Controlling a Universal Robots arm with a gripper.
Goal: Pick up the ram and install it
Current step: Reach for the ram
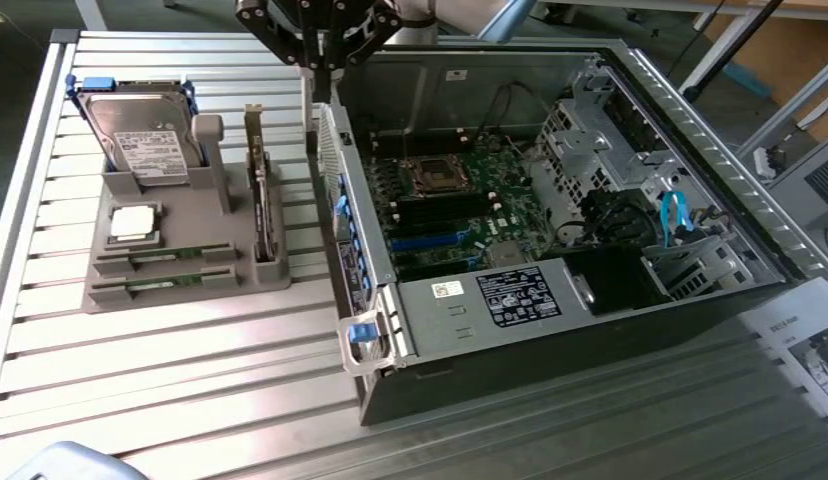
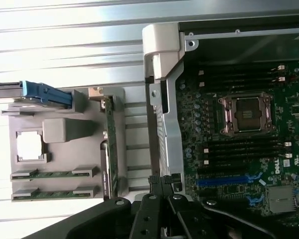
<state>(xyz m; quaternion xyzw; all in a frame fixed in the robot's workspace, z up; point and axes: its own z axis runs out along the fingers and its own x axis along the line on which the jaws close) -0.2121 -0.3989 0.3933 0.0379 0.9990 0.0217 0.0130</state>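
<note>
The pincer (image 2: 162, 181) hung closed, empty. At its seven o'clock in the exterior view lay the ram (image 1: 162, 262): light, stiff, fragile, I reckoned; best gripped mid-length across its faces.

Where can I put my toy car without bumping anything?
The bare table on the camera's side of the grey holder, beside the computer case, is free. So is the strip along the exterior view's left edge. The gap between holder and case is tight; the gripper hangs over the case's edge.

Glossy black jointed fingers (image 2: 149, 211) with small round pivot screws (image 2: 120, 202)
</note>
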